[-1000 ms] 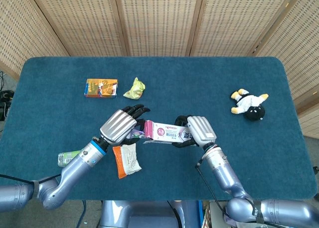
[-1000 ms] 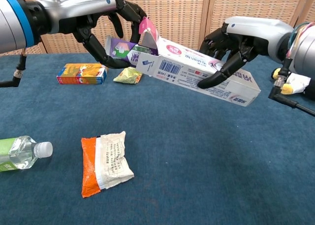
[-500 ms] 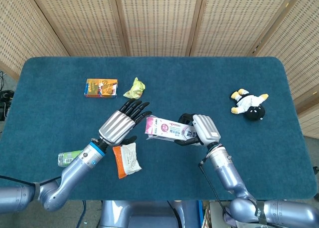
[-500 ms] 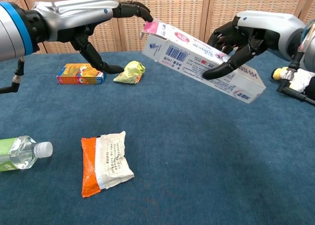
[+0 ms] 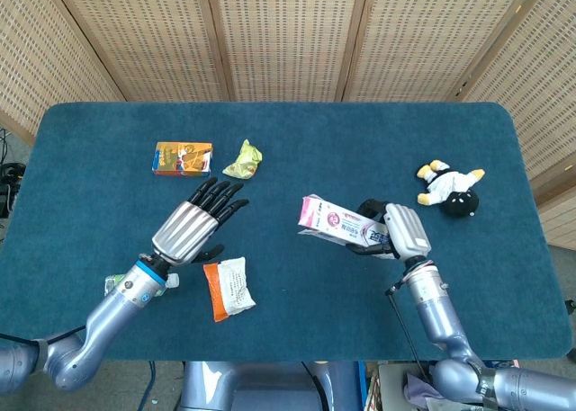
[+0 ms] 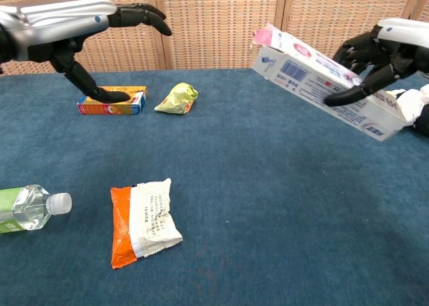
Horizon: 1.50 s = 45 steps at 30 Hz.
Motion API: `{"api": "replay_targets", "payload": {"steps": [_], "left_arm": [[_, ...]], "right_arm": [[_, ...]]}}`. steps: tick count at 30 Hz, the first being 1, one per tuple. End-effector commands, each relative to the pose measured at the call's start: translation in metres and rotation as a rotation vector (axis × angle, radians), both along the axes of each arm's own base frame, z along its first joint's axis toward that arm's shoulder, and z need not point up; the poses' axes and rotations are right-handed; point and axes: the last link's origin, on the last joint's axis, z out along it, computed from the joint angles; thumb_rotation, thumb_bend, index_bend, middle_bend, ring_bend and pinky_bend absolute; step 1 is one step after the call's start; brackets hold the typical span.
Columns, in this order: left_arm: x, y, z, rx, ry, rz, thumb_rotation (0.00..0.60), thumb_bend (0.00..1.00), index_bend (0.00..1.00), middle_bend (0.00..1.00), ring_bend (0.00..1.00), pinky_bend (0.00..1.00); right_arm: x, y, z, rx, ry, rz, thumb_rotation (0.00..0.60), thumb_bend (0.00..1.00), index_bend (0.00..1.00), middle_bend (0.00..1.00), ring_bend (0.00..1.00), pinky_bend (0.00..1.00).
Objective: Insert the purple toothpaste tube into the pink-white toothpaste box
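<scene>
My right hand (image 5: 396,233) (image 6: 383,51) grips the pink-white toothpaste box (image 5: 337,222) (image 6: 322,78) above the table, right of centre. The box tilts, its open pink-flapped end raised toward the left. No purple toothpaste tube shows outside the box; what is inside the box is hidden. My left hand (image 5: 189,227) (image 6: 80,26) hovers over the left half of the table with fingers spread and nothing in it, well apart from the box.
An orange-and-white snack packet (image 5: 228,289) (image 6: 142,221) lies front left. A green bottle (image 6: 28,207) lies at the left edge. An orange carton (image 5: 183,157) (image 6: 110,100) and a crumpled yellow-green wrapper (image 5: 243,160) (image 6: 175,98) sit at the back left. A plush toy (image 5: 449,187) lies far right.
The purple tube went out of sight at the box's open end. My left hand let go and drew back to the left, opening. My right hand carried the box to the right.
</scene>
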Motion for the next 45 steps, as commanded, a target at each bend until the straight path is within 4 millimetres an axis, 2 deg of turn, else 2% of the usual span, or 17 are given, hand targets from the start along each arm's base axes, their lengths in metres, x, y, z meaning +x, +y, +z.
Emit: {"api": "replay_targets", "payload": {"steps": [1,6,13,20,26,30,32,35,37,38,40,45], "left_arm": [[-0.027,-0.005,0.010,0.011,-0.002,0.052,0.600,0.29,0.11,0.00,0.00,0.00],[-0.059,-0.014,0.022,0.042,0.014,0.085,0.600,0.29,0.11,0.00,0.00,0.00],[-0.092,-0.032,0.034,0.105,0.024,0.114,0.600,0.29,0.09,0.00,0.00,0.00],[-0.112,-0.055,0.036,0.157,0.007,0.132,0.600,0.29,0.09,0.00,0.00,0.00],[-0.120,-0.065,0.032,0.179,0.021,0.133,0.600,0.29,0.09,0.00,0.00,0.00],[-0.124,-0.070,0.030,0.187,0.010,0.148,0.600,0.29,0.09,0.00,0.00,0.00],[-0.125,-0.072,0.028,0.186,-0.004,0.157,0.600,0.29,0.09,0.00,0.00,0.00],[-0.129,-0.075,0.026,0.183,-0.018,0.175,0.600,0.29,0.09,0.00,0.00,0.00],[-0.132,-0.077,0.023,0.180,-0.026,0.187,0.600,0.29,0.09,0.00,0.00,0.00],[-0.133,-0.078,0.022,0.178,-0.028,0.190,0.600,0.29,0.09,0.00,0.00,0.00],[-0.135,-0.080,0.020,0.170,-0.032,0.198,0.600,0.29,0.09,0.00,0.00,0.00],[-0.140,-0.082,0.019,0.179,-0.042,0.208,0.600,0.29,0.09,0.00,0.00,0.00]], "right_arm": [[-0.030,0.008,0.003,-0.046,0.125,-0.009,0.600,0.00,0.59,0.52,0.43,0.50],[-0.065,0.023,0.005,-0.094,0.269,-0.030,0.600,0.00,0.59,0.52,0.43,0.50],[-0.098,0.039,0.004,-0.110,0.400,-0.071,0.600,0.00,0.59,0.51,0.43,0.50],[-0.123,0.045,-0.002,-0.079,0.448,-0.133,0.600,0.00,0.59,0.51,0.43,0.50],[-0.140,0.052,-0.010,-0.039,0.474,-0.181,0.600,0.00,0.59,0.49,0.43,0.49],[-0.147,0.055,-0.018,-0.007,0.489,-0.205,0.600,0.00,0.59,0.46,0.42,0.45],[-0.150,0.056,-0.021,0.004,0.493,-0.213,0.600,0.00,0.58,0.43,0.38,0.41],[-0.152,0.058,-0.027,0.032,0.497,-0.221,0.600,0.00,0.49,0.29,0.21,0.27],[-0.154,0.059,-0.030,0.052,0.504,-0.222,0.600,0.00,0.39,0.14,0.07,0.14],[-0.154,0.060,-0.031,0.058,0.504,-0.223,0.600,0.00,0.36,0.10,0.03,0.10],[-0.154,0.060,-0.032,0.069,0.506,-0.225,0.600,0.00,0.27,0.02,0.00,0.02],[-0.152,0.058,-0.027,0.066,0.511,-0.213,0.600,0.00,0.12,0.00,0.00,0.00]]}}
